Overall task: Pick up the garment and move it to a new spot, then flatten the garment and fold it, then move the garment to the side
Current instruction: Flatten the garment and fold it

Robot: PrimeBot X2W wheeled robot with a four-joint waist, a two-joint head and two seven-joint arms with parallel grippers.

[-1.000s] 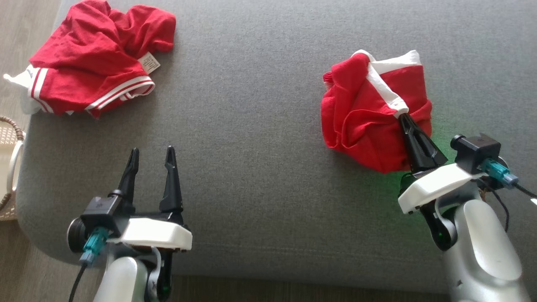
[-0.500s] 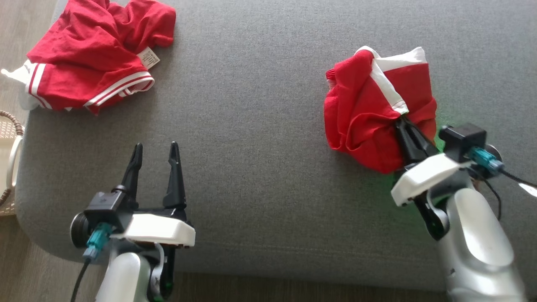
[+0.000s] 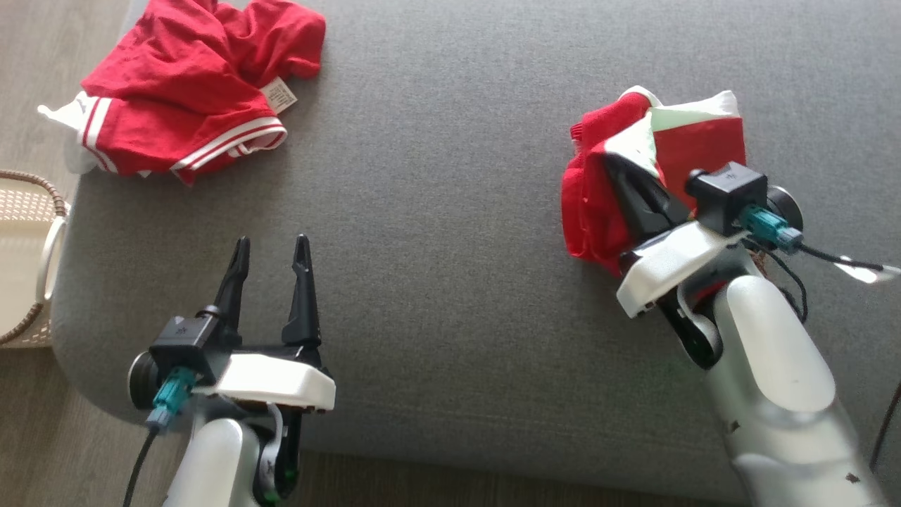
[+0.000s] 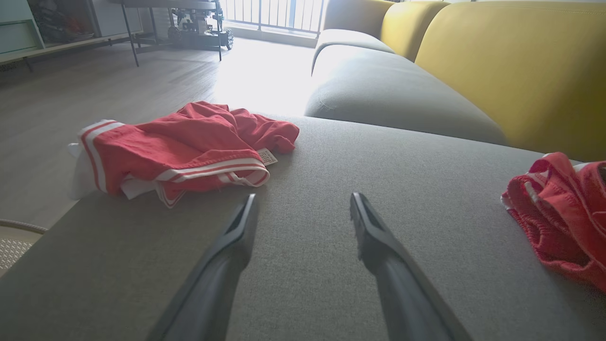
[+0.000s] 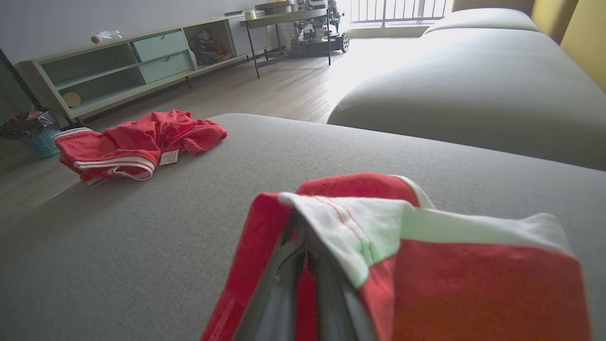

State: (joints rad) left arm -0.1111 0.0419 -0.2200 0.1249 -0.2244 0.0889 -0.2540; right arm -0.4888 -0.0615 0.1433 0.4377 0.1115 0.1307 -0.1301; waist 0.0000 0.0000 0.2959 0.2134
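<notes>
Garment of red cloth with white trim sits bunched at about 2 o'clock on the grey fabric sofa cushion, gathered around the right tool. That tool's two dark fingers are pressed together and pinch a fold of the cloth where the white band meets the red. From the tool's tips, the red folds hang toward 9 o'clock, and a white-edged flap stands up toward 1 o'clock. In the right wrist view the garment drapes over the right tool: white trim crosses the top of the fingers, red cloth falls at 3 o'clock and a narrow red strip runs down at 9 o'clock, so the fingertips are hidden. In the left wrist view the garment shows at 3 o'clock, with its lower folds resting on the cushion. The left tool is at about 7 o'clock over the cushion, well apart from the garment, with its fingers spread and nothing between them. In its own view the left tool points across bare grey fabric. A second red garment with white stripes lies crumpled at 11 o'clock on the cushion's far corner, with a small white label at its edge. A woven beige basket stands on the floor at 9 o'clock, just beside the cushion.
</notes>
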